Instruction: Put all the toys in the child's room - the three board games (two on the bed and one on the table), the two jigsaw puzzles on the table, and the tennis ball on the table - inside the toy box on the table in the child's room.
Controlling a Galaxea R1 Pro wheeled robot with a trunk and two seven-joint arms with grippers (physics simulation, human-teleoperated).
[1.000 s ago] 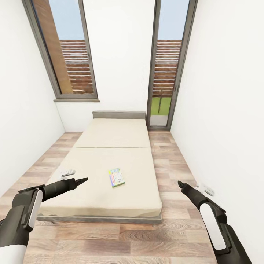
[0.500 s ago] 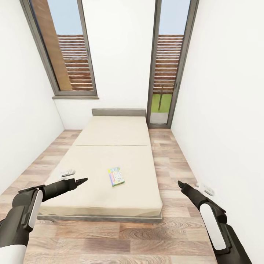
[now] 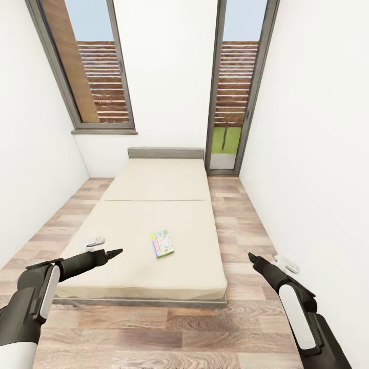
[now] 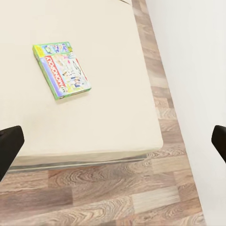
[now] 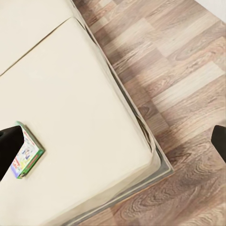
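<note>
The blue-and-green Monopoly board game (image 3: 162,244) lies flat on the cream mattress of the bed (image 3: 154,287), ahead of both arms and well apart from each. It sits closer to the left claw (image 3: 114,252), ahead of its tip and to the inner side, while the right claw (image 3: 252,256) hangs out over the plank floor (image 3: 241,225) beside the bed, farther from the box. The box's long axis runs roughly away from the robot, tilted a little. In the left wrist view the box (image 4: 61,70) lies beyond the two dark fingers (image 4: 9,148), which stand wide apart with nothing between them; the right claw's fingers (image 5: 8,143) are likewise spread and empty. The small pale shape just past the left claw is part of the left arm's wrist, not an object on the mattress. The left arm looks the better placed for the reach.
</note>
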